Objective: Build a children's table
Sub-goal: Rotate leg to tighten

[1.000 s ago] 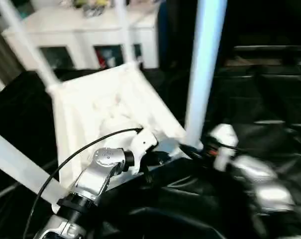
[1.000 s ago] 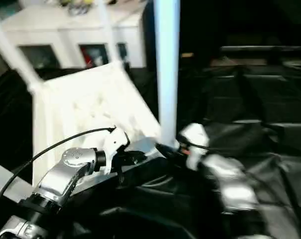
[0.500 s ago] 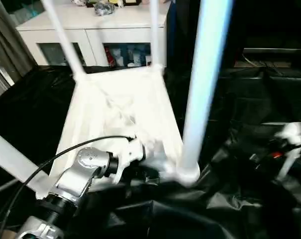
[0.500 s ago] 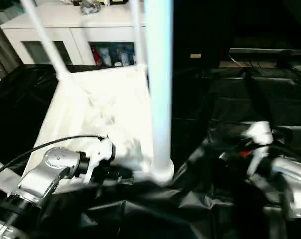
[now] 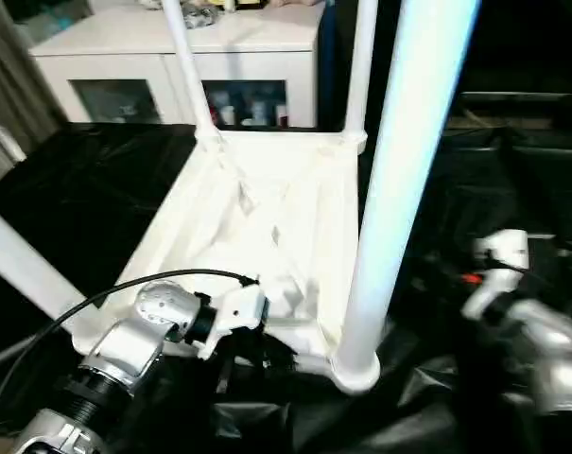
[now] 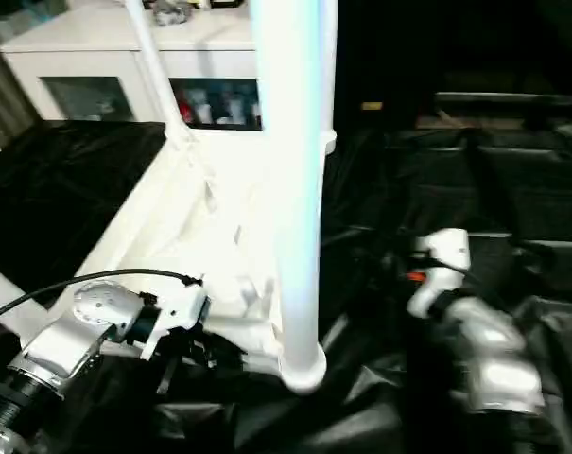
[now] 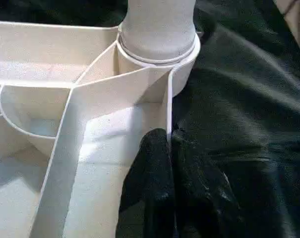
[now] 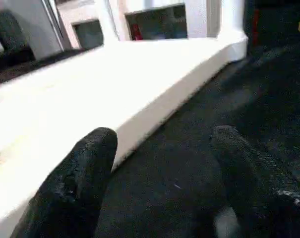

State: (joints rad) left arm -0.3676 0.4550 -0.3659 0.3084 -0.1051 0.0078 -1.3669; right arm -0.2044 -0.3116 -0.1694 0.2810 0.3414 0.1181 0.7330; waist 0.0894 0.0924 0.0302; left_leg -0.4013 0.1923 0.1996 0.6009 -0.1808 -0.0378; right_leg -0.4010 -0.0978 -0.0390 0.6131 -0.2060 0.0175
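Left gripper (image 7: 168,148) clamped table (image 5: 267,208) rim beside near leg (image 5: 399,180), standing upright; right gripper (image 8: 159,148) spread, empty, alongside table's right edge.

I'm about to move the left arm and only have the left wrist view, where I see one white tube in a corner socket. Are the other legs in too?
Observer: Yes. In the head view, four white cylindrical plastic tube legs rise from the corners of the upturned white square plastic tabletop.
Operator: And the right claw, is it gripping the table?
Observer: No. The right claw is open over the black cloth, beside the tabletop's side edge, holding nothing.
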